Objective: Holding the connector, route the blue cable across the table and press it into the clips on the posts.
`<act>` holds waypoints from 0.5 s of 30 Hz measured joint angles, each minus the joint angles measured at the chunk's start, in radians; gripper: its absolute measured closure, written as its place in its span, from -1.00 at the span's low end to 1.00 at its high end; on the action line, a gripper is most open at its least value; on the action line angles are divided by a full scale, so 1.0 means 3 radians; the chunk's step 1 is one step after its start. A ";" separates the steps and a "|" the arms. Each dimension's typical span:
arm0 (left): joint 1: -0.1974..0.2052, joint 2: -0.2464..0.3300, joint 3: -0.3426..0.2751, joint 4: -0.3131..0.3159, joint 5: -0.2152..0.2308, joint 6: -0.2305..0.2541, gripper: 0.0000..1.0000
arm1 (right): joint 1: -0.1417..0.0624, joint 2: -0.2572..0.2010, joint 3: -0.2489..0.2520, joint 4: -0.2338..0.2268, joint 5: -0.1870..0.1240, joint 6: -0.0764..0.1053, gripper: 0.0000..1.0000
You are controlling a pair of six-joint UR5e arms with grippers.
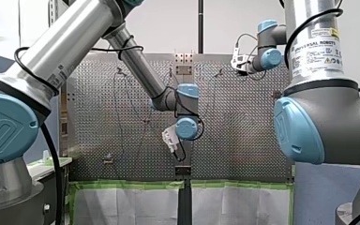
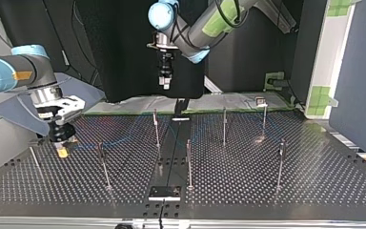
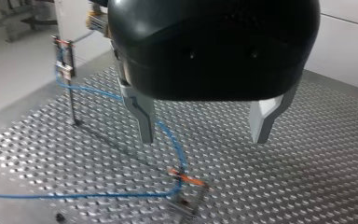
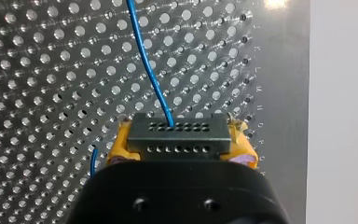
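My right gripper (image 4: 179, 144) is shut on a black connector (image 4: 177, 130), held between its yellow pads (image 4: 121, 144). The blue cable (image 4: 145, 60) leaves the connector and runs ahead over the perforated plate. In the top view my right gripper (image 2: 62, 145) hangs low at the left, close to the table. My left gripper (image 3: 204, 135) is open with nothing between its fingers and hovers above the plate. Under it the blue cable (image 3: 170, 137) runs from a clip on a post (image 3: 65, 70) to an orange clip on a nearer post (image 3: 186, 179). In the top view my left gripper (image 2: 165, 83) is high at the back middle.
Several thin posts (image 2: 188, 162) stand across the perforated table (image 2: 314, 181). A small black block (image 2: 164, 192) sits at the near edge's middle, on a dark seam. Green tape (image 1: 131, 185) lines one table edge.
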 joint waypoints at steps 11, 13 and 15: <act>-0.0046 -0.0194 -0.0383 0.0381 -0.0048 0.0023 -1.00 | 0.0003 0.0000 0.0000 0.0036 0.0064 0.0015 0.96; -0.0051 -0.0196 -0.0459 0.0459 -0.0048 0.0053 -1.00 | 0.0004 -0.0001 0.0000 0.0047 0.0097 0.0010 0.96; -0.0056 -0.0196 -0.0532 0.0532 -0.0050 0.0102 -1.00 | 0.0005 -0.0001 0.0000 0.0053 0.0127 0.0005 0.96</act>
